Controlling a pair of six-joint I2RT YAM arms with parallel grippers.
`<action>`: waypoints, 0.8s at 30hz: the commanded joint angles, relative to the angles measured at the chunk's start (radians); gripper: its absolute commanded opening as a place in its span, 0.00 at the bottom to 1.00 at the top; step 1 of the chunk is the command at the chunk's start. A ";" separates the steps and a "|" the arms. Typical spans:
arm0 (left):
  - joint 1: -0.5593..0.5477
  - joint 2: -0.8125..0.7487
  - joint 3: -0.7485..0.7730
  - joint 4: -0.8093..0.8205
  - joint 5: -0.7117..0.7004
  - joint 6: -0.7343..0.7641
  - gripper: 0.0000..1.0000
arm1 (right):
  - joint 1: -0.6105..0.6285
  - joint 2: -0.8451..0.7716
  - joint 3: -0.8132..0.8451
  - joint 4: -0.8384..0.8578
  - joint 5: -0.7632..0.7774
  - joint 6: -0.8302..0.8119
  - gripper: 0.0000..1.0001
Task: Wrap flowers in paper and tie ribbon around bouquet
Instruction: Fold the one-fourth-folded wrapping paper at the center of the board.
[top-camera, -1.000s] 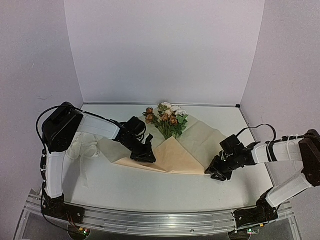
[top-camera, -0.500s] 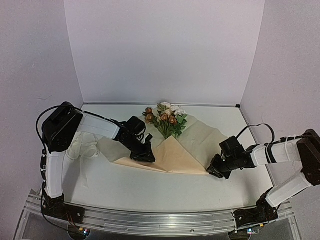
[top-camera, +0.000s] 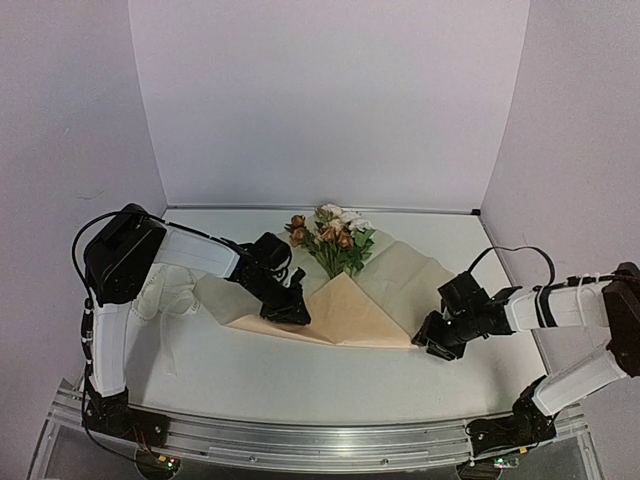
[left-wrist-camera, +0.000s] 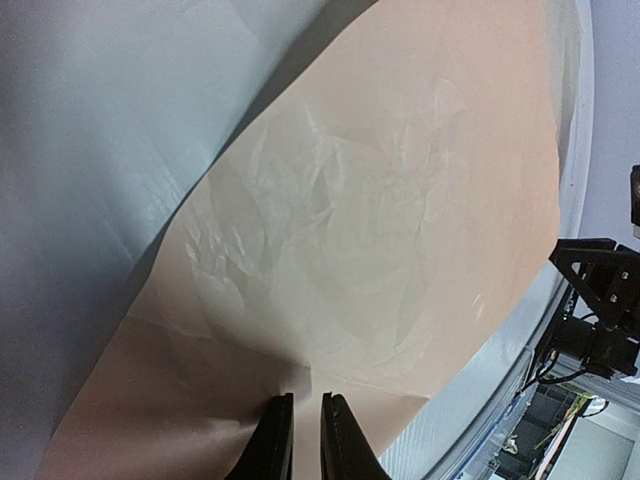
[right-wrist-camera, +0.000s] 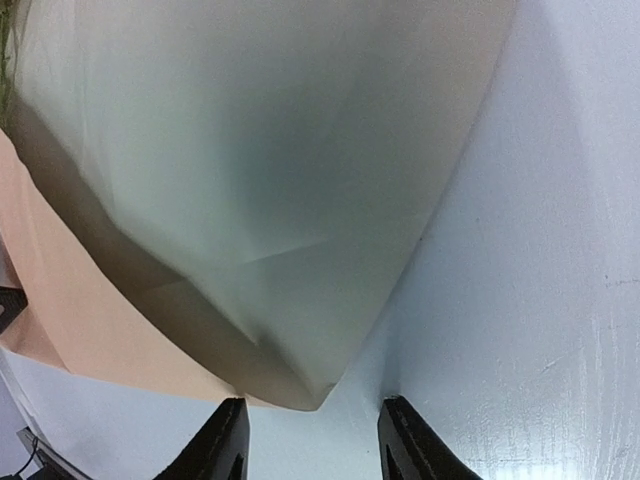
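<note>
Soft, even light, seemingly from overhead, leaves faint shadows on the white surface (top-camera: 300, 380). The right wrist view is blurred, the paper (right-wrist-camera: 250, 150) shadowed grey. The left wrist view is sharper.

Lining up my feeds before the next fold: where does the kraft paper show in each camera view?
Top external: kraft paper mid-table, a flap folded over the stems of the flowers.
Left wrist: fills most of the frame, orange side, crumpled at centre.
Right wrist: upper left, pale reverse, corner pointing down toward the open right gripper.
Shared landmark: the orange flap, centre in top external, lower left in right wrist, most of left wrist.
</note>
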 joint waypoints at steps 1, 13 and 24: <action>0.012 0.041 0.013 -0.080 -0.070 0.017 0.13 | 0.025 0.021 0.030 -0.031 -0.048 -0.070 0.49; 0.012 0.042 0.018 -0.079 -0.063 0.008 0.13 | 0.111 0.003 -0.115 0.087 0.215 0.205 0.46; 0.012 0.052 0.027 -0.092 -0.049 0.012 0.13 | 0.154 0.070 -0.241 0.437 0.347 0.304 0.44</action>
